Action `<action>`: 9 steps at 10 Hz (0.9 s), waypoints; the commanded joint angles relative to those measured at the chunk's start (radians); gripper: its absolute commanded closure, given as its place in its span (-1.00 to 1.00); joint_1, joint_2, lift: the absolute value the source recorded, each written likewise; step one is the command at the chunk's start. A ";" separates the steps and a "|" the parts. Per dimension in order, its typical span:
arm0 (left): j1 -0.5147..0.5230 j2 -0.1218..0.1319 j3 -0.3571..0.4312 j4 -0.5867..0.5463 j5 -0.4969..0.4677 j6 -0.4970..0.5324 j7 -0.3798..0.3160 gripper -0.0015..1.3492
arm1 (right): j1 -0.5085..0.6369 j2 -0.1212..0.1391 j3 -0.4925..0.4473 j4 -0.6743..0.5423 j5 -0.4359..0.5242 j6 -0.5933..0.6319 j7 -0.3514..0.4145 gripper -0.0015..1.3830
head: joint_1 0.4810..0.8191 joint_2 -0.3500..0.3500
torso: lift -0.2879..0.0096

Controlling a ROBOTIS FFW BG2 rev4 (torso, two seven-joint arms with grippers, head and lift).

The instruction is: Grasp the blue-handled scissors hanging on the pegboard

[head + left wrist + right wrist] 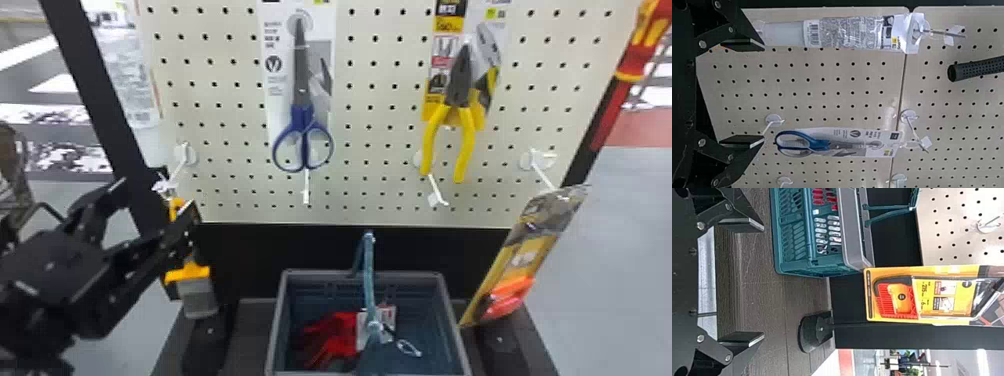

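Against the pegboard (pixel 380 115), the blue-handled scissors (pixel 301 130) hang on their white card, blades up and loops down. My left gripper (pixel 155 210) is at the left, lower than the scissors and apart from them, its fingers spread. In the left wrist view the scissors (pixel 801 143) lie beyond the fingertips of the left gripper (pixel 764 94), nearer one finger's line, with no contact. The right gripper (pixel 764 282) stands open in the right wrist view, facing the basket and a packaged saw, nothing between its fingers.
Yellow-handled pliers (pixel 465 125) hang right of the scissors. White hooks jut from the board. A yellow-handled brush (pixel 192 275) hangs by the left gripper, a packaged saw (pixel 525 255) at the right. Below stands a basket (pixel 452 320) holding red gloves (pixel 332 340).
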 commanded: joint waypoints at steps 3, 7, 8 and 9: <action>-0.156 0.060 0.006 -0.013 0.029 0.174 -0.083 -0.34 | -0.002 0.000 0.000 0.000 0.000 0.001 0.000 -0.54 | -0.60 0.00 | 0.26; -0.335 0.084 0.019 -0.013 0.004 0.312 -0.233 -0.34 | -0.013 -0.003 0.000 0.005 0.003 0.004 0.000 -0.54 | -0.60 0.00 | 0.26; -0.367 0.090 0.009 -0.013 0.013 0.338 -0.264 -0.34 | -0.011 -0.005 0.000 0.005 0.003 0.004 0.000 -0.54 | -0.60 0.00 | 0.26; -0.386 0.092 -0.009 -0.013 0.044 0.366 -0.268 -0.34 | -0.013 -0.005 0.000 0.002 0.003 0.004 0.000 -0.54 | -0.60 0.00 | 0.26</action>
